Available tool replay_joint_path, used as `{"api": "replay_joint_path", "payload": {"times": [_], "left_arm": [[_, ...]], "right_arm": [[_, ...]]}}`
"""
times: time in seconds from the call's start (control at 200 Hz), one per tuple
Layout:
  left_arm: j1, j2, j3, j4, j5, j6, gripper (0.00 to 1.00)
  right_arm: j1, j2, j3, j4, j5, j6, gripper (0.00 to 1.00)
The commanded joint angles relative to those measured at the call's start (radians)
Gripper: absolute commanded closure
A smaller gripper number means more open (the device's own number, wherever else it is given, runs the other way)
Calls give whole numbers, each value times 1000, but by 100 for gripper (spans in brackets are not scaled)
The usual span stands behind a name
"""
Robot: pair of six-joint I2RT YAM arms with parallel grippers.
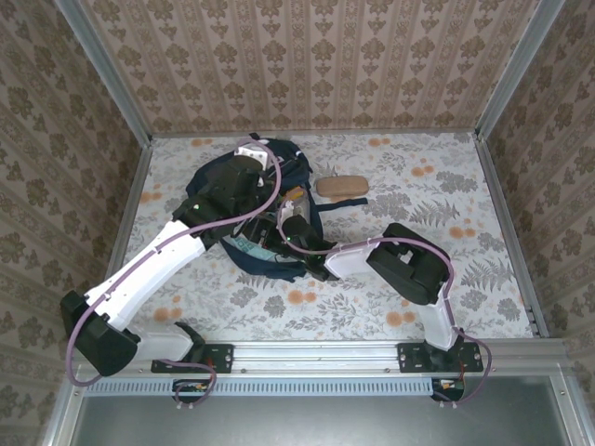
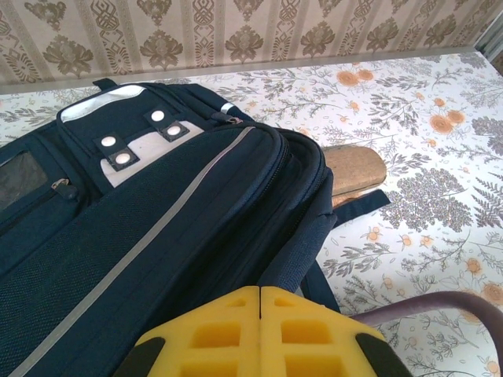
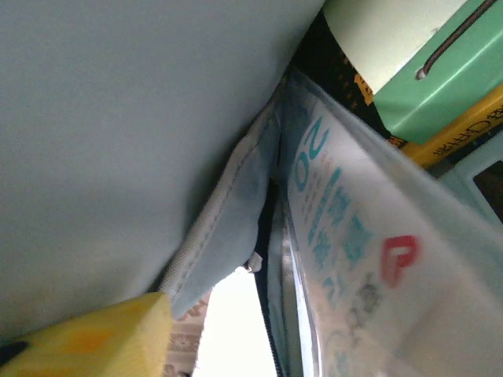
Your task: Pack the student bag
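The student bag (image 1: 244, 249), navy with a white stripe and a grey-white snap patch (image 2: 140, 149), lies at the table's left-centre, partly under both arms. My left gripper (image 2: 260, 292) is shut, its yellow fingertips meeting at the bag's padded edge, and no fabric shows between them; it sits over the bag's right side (image 1: 291, 194). My right gripper (image 3: 251, 342) is inside the bag (image 1: 276, 236) and open. One yellow finger (image 3: 86, 338) shows at the lower left, against the grey lining (image 3: 118, 141). A clear printed pouch (image 3: 354, 236) lies to its right.
A green book (image 3: 440, 86) and a yellow one (image 3: 464, 126) are stacked deeper inside the bag. A brown oval case (image 1: 341, 186) lies on the floral table just right of the bag (image 2: 354, 169). Patterned walls close off the back and both sides.
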Motion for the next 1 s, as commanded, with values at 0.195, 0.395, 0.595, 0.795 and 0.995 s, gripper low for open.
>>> {"api": "replay_joint_path", "payload": {"times": [0.195,0.395,0.595,0.795,0.995], "left_arm": [[-5,-71,-28,96,-9,2,100],[-5,-71,-31,96,-10,7,100],[-3,-67,-34,100,-4,2,100],[-3,-66,-32,103,9,-4,100],[-6,-67,-33,100,10,-7,100]], "right_arm": [[-25,-142,-112,-129,5,-103,45],[-60,-137,-127,-135,-66,-98,56],[-61,-111,-110,-131,-86,-94,92],[-32,-60,-69,-98,-43,-82,100],[6,59,56,-127,-47,-67,100]]}}
